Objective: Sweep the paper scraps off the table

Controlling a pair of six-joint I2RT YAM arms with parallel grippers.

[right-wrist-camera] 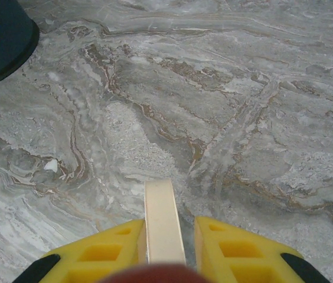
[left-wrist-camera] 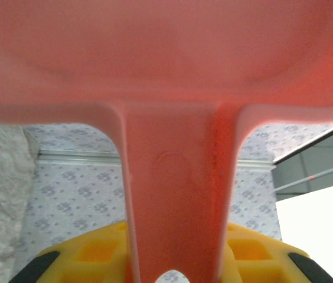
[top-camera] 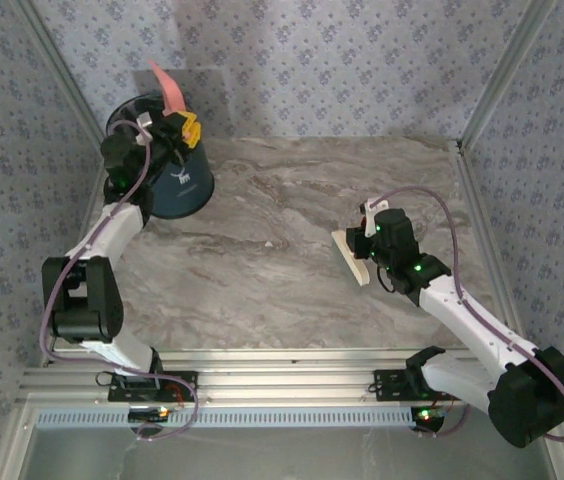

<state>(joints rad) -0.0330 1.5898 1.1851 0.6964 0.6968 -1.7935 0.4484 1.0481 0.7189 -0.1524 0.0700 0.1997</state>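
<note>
My left gripper (top-camera: 184, 128) is raised at the far left, shut on the handle of a pink dustpan (top-camera: 170, 88) that stands tilted up above a dark blue bin (top-camera: 177, 180). In the left wrist view the dustpan's handle (left-wrist-camera: 178, 194) runs up from between the yellow fingers (left-wrist-camera: 95, 256) into the wide pan. My right gripper (top-camera: 367, 240) hangs low over the right side of the table (top-camera: 262, 260), shut on a cream brush (top-camera: 350, 258). The brush (right-wrist-camera: 162, 218) sticks out between the right gripper's (right-wrist-camera: 166, 250) yellow fingers. The paper scraps are out of view.
The bin (right-wrist-camera: 1, 35) stands at the table's far left corner. Floral walls (top-camera: 312, 60) close in the back and both sides. An aluminium rail (top-camera: 282, 375) runs along the near edge by the arm bases. A tiny white speck (right-wrist-camera: 51, 165) lies on the marble.
</note>
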